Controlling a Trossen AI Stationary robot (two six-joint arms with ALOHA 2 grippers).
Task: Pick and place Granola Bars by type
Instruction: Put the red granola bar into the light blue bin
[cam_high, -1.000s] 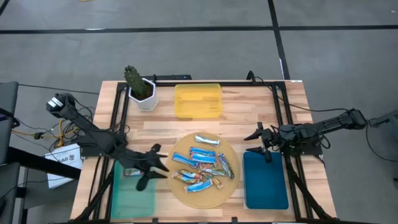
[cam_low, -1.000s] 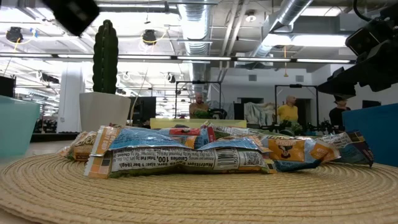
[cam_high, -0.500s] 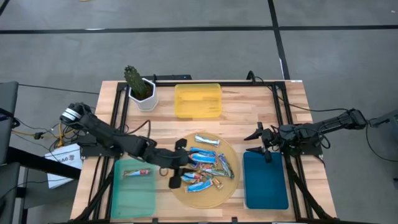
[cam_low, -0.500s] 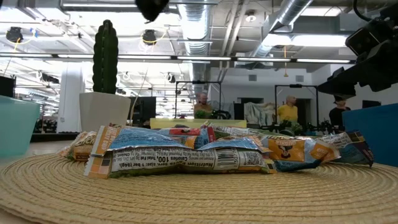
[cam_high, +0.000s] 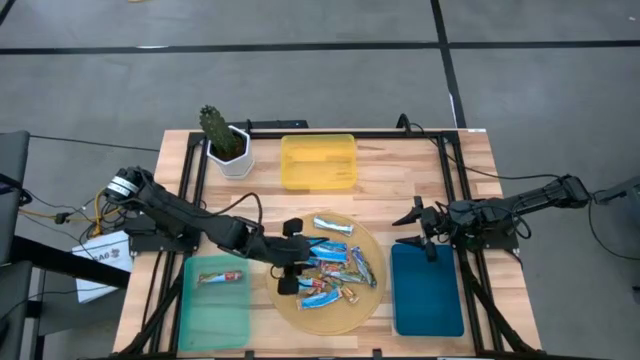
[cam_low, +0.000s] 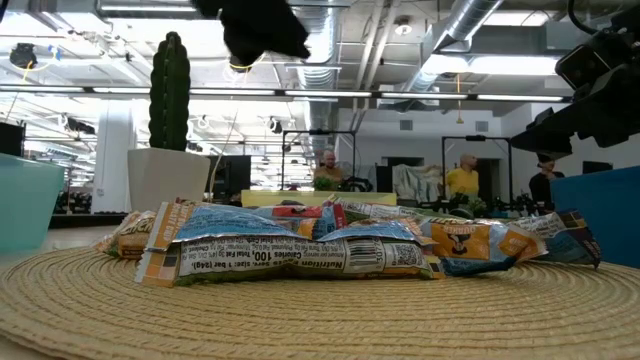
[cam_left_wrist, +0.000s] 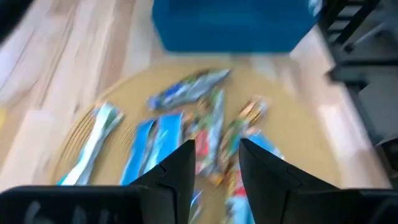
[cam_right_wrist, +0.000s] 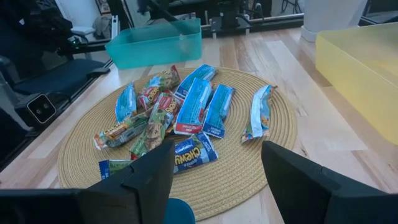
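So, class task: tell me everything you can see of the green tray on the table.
The green tray is a shallow rectangular bin of translucent teal plastic with low upright walls. It lies flat at the table's near left corner, beside the round woven mat without overlapping it. One wrapped granola bar lies inside near the far end; the rest of its floor is bare. No gripper touches it.

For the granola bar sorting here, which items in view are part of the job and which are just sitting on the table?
Part of the job:
- granola bars on the woven mat
- one bar in the green tray
- yellow tray
- blue tray
- left gripper

Lying about:
- potted cactus
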